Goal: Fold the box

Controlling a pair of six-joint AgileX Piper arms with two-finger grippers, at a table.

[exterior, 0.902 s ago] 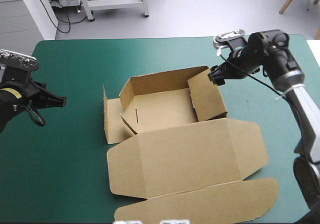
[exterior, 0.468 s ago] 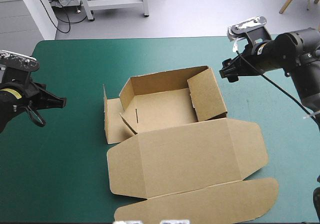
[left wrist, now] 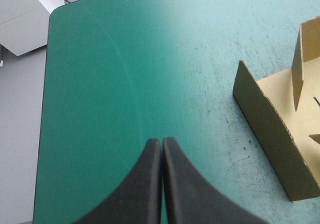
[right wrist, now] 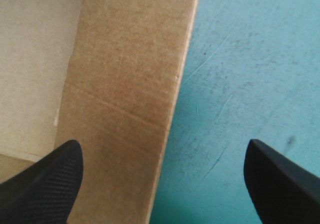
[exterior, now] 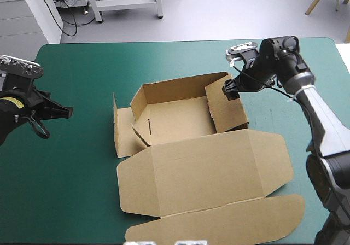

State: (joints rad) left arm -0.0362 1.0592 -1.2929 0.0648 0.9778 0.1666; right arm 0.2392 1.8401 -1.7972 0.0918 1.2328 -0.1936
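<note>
Half-formed box [exterior: 175, 119] – tray walls up, lid flat, right gripper [exterior: 230, 88] spread wide and empty, box's right wall between its fingers [right wrist: 45, 184], left gripper [exterior: 66, 112] pinched fully together on nothing – box well to the right of it across teal-green cover [exterior: 76, 174]

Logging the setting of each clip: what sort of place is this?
Probably a robot test bench in a lab or workshop: a table with a teal-green cover, two arms reaching over it with a left claw and a right claw, and a half-built brown box as the workpiece.
</note>
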